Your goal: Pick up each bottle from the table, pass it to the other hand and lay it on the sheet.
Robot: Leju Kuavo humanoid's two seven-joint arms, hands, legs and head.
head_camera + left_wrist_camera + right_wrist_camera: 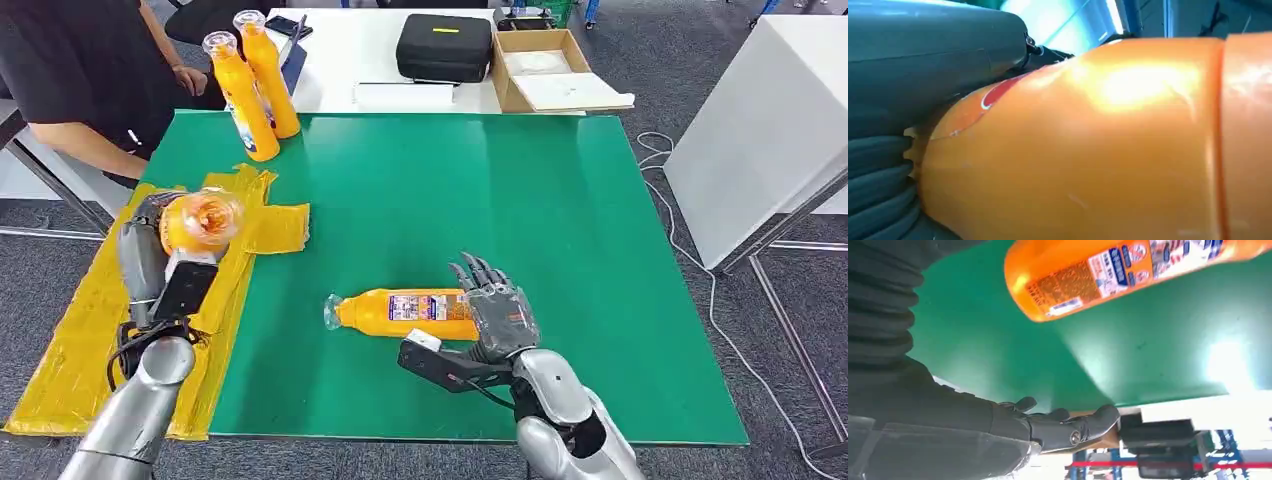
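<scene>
1 orange bottle (200,220) is gripped by the left hand (150,250) over the yellow sheet (80,330). Another bottle (410,312) lies beside the right hand (498,315), fingers apart. Smooth, rigid plastic is judged slippery; mid-body grasping is advised.

- Left hand (165,235) is gripping a bottle (203,217), forearm angling up from below.
- Right hand (497,310) is hovering beside another bottle (405,312), fingers extended and apart.
</scene>
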